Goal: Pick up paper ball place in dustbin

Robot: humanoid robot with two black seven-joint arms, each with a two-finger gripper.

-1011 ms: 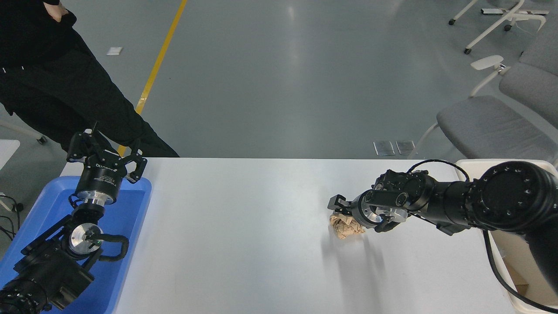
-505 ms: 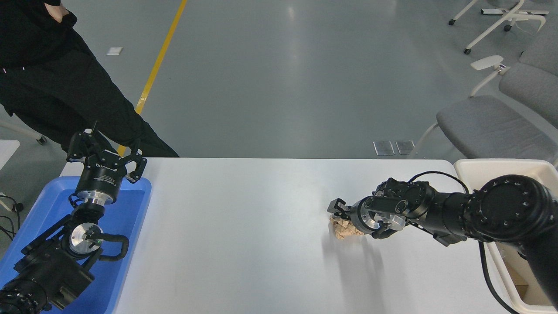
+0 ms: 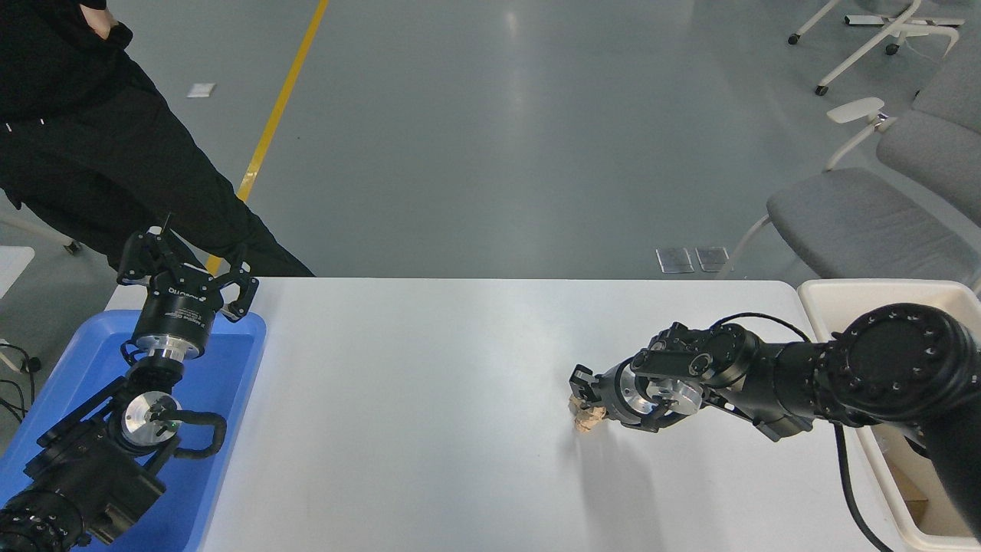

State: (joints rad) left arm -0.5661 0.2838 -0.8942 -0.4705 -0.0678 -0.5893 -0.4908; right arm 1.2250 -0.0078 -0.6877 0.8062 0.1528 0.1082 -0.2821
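Note:
The tan-brown paper ball point(image 3: 587, 418) lies on the white table point(image 3: 429, 399) right of centre. Only a small creased part of it shows. My right gripper point(image 3: 588, 397) reaches in from the right and sits low over the ball, covering most of it. How the gripper stands on the ball is hidden by its own body. The cream-beige dustbin point(image 3: 825, 294) stands at the table's right edge, partly behind my right arm. My left gripper point(image 3: 188, 264) is parked open and empty at the lower left, above the blue tray.
A shallow blue tray point(image 3: 239, 341) lies at the table's left edge under my left arm. A person in black point(image 3: 92, 146) stands at the far left corner. Grey chairs point(image 3: 866, 222) stand beyond the right end, behind the dustbin.
My right gripper has moved left and down onto the paper ball, so less of the ball shows now. The left arm has not moved.

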